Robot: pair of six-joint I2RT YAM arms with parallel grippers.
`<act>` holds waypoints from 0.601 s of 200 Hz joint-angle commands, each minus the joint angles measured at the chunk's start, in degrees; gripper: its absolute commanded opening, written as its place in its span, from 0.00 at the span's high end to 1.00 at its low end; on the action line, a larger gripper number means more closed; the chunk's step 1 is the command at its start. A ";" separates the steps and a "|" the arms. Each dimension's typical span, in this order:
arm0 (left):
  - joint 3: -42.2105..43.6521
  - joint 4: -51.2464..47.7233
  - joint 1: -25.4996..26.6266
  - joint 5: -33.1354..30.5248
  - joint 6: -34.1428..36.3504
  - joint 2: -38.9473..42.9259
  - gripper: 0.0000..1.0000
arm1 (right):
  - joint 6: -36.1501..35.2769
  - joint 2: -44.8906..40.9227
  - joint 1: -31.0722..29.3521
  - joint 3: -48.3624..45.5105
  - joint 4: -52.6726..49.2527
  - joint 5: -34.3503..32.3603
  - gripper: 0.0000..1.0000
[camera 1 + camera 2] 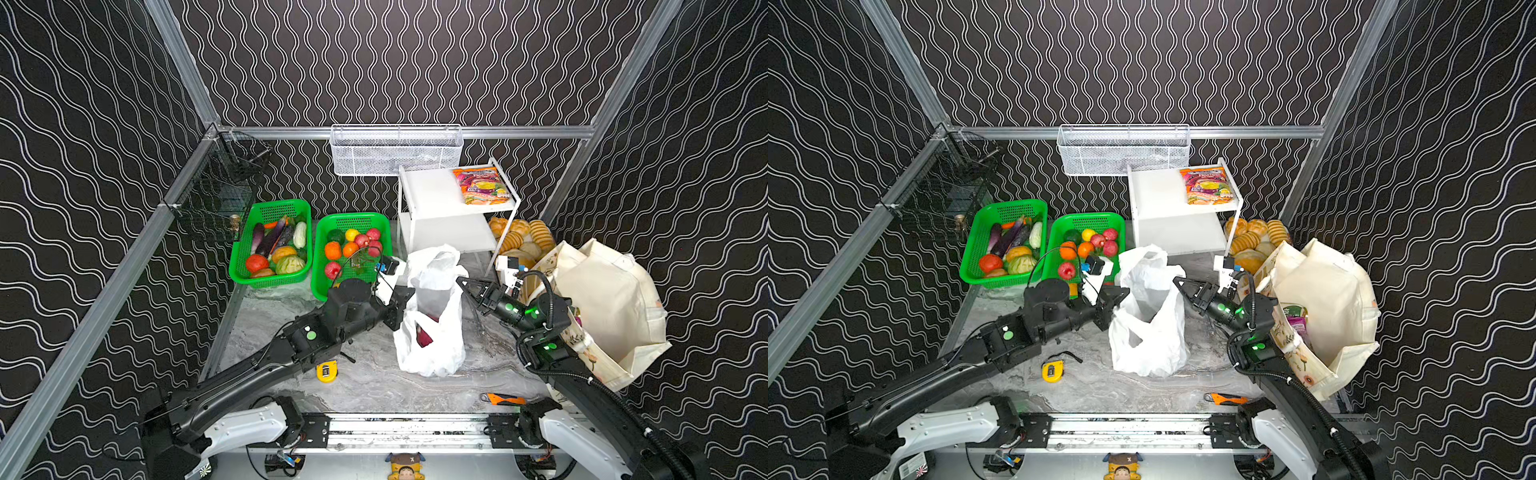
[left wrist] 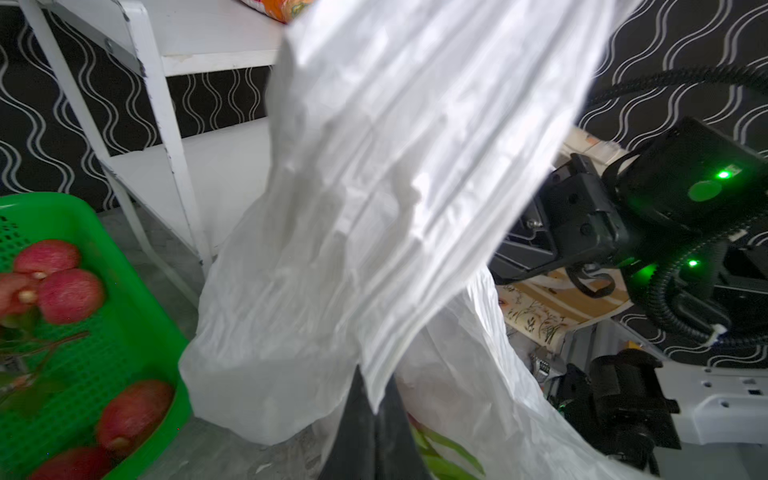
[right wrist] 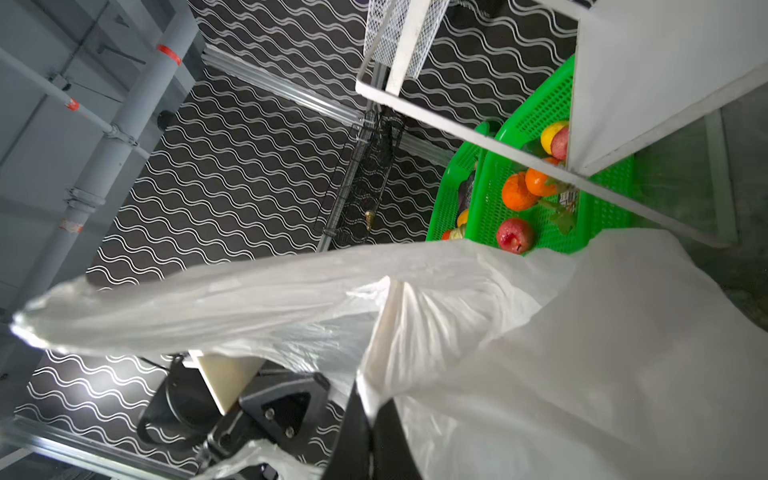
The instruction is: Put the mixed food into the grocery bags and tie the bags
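I see the white plastic bag standing on the marble-patterned tabletop, about midway between my two arms, its mouth pulled open and upward. My left claw is clenched on the bag's left edge; in the left wrist view the dark fingers meet with a fold of thin plastic pinched between them. My right claw is likewise clenched on the bag's right edge, and the right wrist view shows the plastic gathered where its fingers close. A dark pink-red item shows through the bag's thin side, low down inside it. The cream tote slumps open at the right, behind my right arm, with a purple packet visible inside in a top view. Behind the bag to the left sit two green baskets: one with toy fruit, touching the bag's rear left side, and one with toy vegetables. A white shelf at the back carries an orange snack packet, and bread rolls lie beside it.
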State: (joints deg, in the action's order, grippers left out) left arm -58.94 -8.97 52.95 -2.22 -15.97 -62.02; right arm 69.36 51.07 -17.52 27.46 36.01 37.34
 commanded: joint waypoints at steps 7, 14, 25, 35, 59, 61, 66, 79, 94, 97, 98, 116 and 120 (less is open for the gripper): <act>-11.16 -19.47 -2.49 3.69 1.55 -3.87 1.00 | -3.84 0.13 -0.01 2.17 -7.50 3.09 1.00; -13.39 -20.54 -3.03 4.69 0.86 -4.75 1.00 | -4.80 -0.17 -0.01 2.89 -9.65 3.09 1.00; -17.35 -23.79 -4.39 5.88 -0.10 -7.32 1.00 | -6.47 -0.80 0.03 4.88 -14.42 3.10 1.00; -20.67 -27.16 -5.86 6.37 -0.98 -9.78 1.00 | -9.08 -1.29 0.03 7.49 -20.87 2.18 1.00; -24.14 -26.42 -9.92 10.78 -3.12 -12.41 1.00 | -18.44 -0.21 0.03 16.18 -41.37 -0.43 1.00; -24.30 -26.38 -10.18 10.82 -3.04 -12.66 1.00 | -19.17 -0.03 -0.02 17.04 -43.17 -0.96 1.00; -25.09 -26.84 -10.90 10.51 -2.94 -13.65 1.00 | -20.89 0.35 0.02 18.64 -47.19 -2.35 1.00; -28.06 -29.46 -13.00 11.99 -2.91 -17.13 1.00 | -24.31 1.36 0.02 21.53 -53.77 -5.16 1.00; -29.33 -28.17 -13.89 15.33 -3.97 -20.19 1.00 | -25.62 2.43 0.10 21.45 -55.53 -6.59 1.00; -29.37 -27.39 -13.85 16.37 -4.35 -20.66 1.00 | -26.01 2.63 0.11 21.63 -56.12 -7.37 1.00; -29.34 -27.05 -13.85 16.77 -4.43 -20.72 1.00 | -26.07 2.67 0.07 21.65 -56.30 -7.64 1.00; -29.34 -22.19 -13.84 22.37 -7.21 -22.68 1.00 | -26.74 3.07 0.08 21.92 -55.45 -8.73 0.82; -29.52 -22.06 -13.85 22.76 -7.55 -23.11 1.00 | -26.80 3.14 0.09 22.00 -54.73 -8.34 0.77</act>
State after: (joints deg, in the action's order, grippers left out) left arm -87.42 -35.48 39.05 12.12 -19.81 -83.50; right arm 46.76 53.87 -17.52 48.56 -14.22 31.42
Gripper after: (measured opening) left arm 0.048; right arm 0.081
